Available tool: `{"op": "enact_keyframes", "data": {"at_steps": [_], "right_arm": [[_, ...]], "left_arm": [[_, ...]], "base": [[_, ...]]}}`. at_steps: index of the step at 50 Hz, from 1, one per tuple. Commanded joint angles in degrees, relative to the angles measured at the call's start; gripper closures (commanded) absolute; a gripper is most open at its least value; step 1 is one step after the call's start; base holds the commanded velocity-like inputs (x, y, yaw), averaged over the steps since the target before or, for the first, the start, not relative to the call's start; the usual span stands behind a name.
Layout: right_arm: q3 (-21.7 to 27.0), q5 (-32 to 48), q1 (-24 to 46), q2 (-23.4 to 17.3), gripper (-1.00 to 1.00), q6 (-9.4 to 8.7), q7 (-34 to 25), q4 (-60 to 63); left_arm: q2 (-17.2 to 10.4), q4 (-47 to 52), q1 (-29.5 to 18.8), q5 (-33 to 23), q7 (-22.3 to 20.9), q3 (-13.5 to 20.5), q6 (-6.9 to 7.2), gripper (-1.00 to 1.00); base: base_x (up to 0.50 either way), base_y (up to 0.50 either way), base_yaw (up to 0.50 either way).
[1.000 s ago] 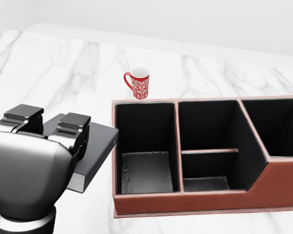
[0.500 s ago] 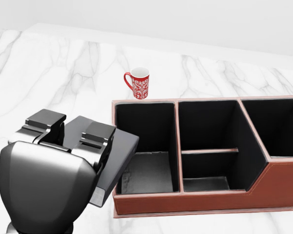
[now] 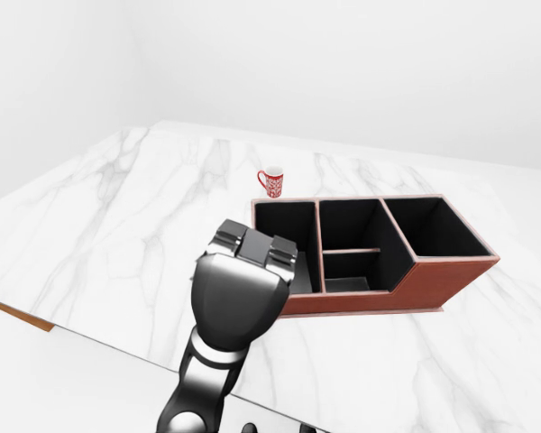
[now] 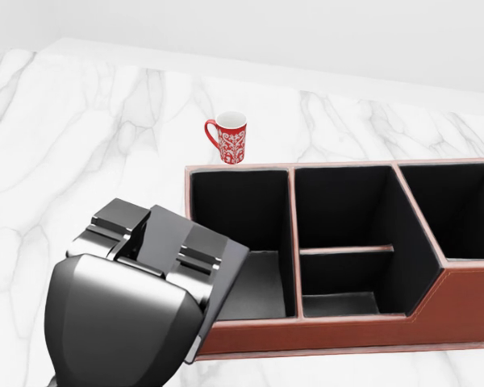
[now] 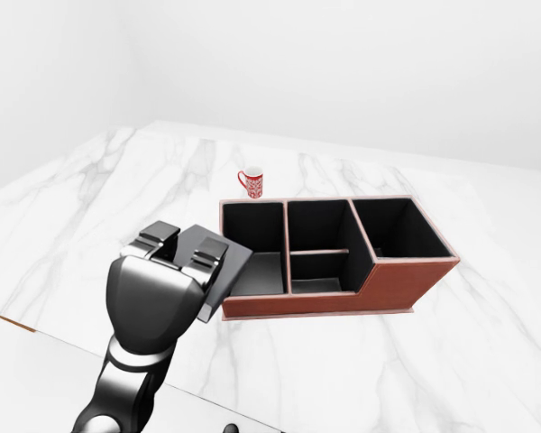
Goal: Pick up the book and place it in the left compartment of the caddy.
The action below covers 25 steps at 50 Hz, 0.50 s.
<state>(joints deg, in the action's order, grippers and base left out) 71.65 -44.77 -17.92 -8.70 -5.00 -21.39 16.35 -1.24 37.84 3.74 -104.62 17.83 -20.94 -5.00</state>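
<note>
Gripping the book, left robot hand has reached caddy.

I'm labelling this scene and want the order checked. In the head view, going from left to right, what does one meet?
The robot's black left hand holding the dark grey book → red patterned mug → the red-brown caddy's middle compartment → its right compartment.

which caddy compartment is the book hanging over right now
The left compartment, the one just below the red mug in the head view. The book, held in the left robot hand, overlaps its left rim; the split middle and right compartments stand clear of it.
</note>
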Motion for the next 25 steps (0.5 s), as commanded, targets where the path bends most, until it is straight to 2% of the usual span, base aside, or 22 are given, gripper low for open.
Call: {"op": "enact_keyframes", "data": {"at_steps": [1,7,25], "right_arm": [[0.1,-0.1,0.0,0.0,-1.00,0.00,0.0,-0.1],[0.0,0.1,0.0,0.1,-1.00,0.00,-0.2,-0.1],[0.2,-0.1,-0.1,0.1,-1.00,0.00,-0.1,0.2]], "left_arm": [[-0.6,-1.1,0.1,-1.2,2.9,-0.9,0.00,1.00],[-1.0,-1.2,-0.4,-0.8,6.4,0.3,0.00,1.00],[-1.3,-0.1,0.5,-0.7,6.7,1.2,0.00,1.00]], "base": [[0.00,0.00,0.00],[0.00,0.00,0.00],[0.00,0.00,0.00]]}}
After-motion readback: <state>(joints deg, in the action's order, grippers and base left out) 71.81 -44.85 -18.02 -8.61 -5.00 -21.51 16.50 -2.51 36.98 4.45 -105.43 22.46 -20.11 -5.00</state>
